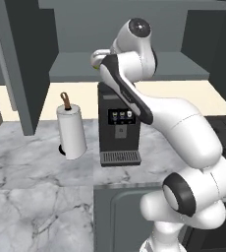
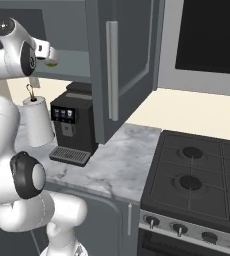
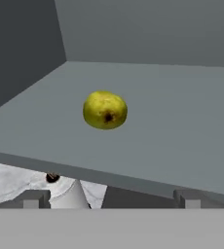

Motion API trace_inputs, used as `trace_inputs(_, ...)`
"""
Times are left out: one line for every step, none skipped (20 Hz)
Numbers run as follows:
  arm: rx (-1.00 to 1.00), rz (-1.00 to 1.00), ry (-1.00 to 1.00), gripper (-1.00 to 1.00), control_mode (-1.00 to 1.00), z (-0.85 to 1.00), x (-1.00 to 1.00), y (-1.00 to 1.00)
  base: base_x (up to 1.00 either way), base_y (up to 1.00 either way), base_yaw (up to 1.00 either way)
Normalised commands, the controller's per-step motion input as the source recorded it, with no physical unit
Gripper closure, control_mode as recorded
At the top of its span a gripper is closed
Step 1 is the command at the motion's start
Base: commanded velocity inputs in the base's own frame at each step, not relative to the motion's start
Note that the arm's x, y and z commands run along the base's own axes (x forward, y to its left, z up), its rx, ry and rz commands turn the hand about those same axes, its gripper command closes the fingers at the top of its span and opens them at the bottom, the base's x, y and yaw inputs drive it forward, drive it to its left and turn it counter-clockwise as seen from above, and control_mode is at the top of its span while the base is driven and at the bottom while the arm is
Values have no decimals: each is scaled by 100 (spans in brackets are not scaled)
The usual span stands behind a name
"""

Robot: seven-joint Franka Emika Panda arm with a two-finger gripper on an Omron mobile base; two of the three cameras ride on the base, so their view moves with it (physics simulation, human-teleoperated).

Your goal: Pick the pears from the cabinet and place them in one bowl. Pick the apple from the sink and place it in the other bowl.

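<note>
A yellow-green pear (image 3: pixel 105 110) lies on the plain grey shelf of the cabinet (image 3: pixel 182 121), a short way in from the shelf's front edge. My gripper (image 3: pixel 109 198) is open, level with the shelf edge, and faces the pear with nothing between its fingertips (image 3: pixel 33 197). In the right base view the raised hand (image 2: pixel 43 50) reaches up to the cabinet shelf, and the pear (image 2: pixel 51 62) shows just beyond it. In the left base view the arm bends up to the cabinet (image 1: pixel 174 66), with the gripper (image 1: pixel 98 57) at the shelf's front.
Below the shelf, a paper towel roll (image 1: pixel 70 132) and a black coffee machine (image 1: pixel 119 129) stand on the marble counter (image 1: pixel 31 165). The cabinet doors (image 2: pixel 122 65) hang open on both sides. A dark stove (image 2: pixel 197 185) lies to the right.
</note>
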Motion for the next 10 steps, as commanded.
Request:
trace_inputs(3,0,17,-100,-100,-5,14,6,0,0,0)
trace_inputs(1,0,7,-100,-100,-5,14,8,0,0,0)
trace_inputs(0,0,6,-100,-100,-9,14,10,0,0,0)
trace_inputs(0,0,3,-100,-100,-10,12,10,0,0,0)
trace_inputs(0,0,0,-100,-100,-12,14,10,0,0,0)
trace_inputs(0,0,0,-100,-100,-10,14,11,0,0,0)
trace_inputs(0,0,0,-100,-100,-7,16,11,0,0,0)
trace_inputs(0,0,0,-100,-100,-6,17,10,0,0,0)
trace_inputs(0,0,0,-100,-100,-6,15,9,0,0,0)
trace_inputs(0,0,0,-100,-100,-7,15,7,0,0,0)
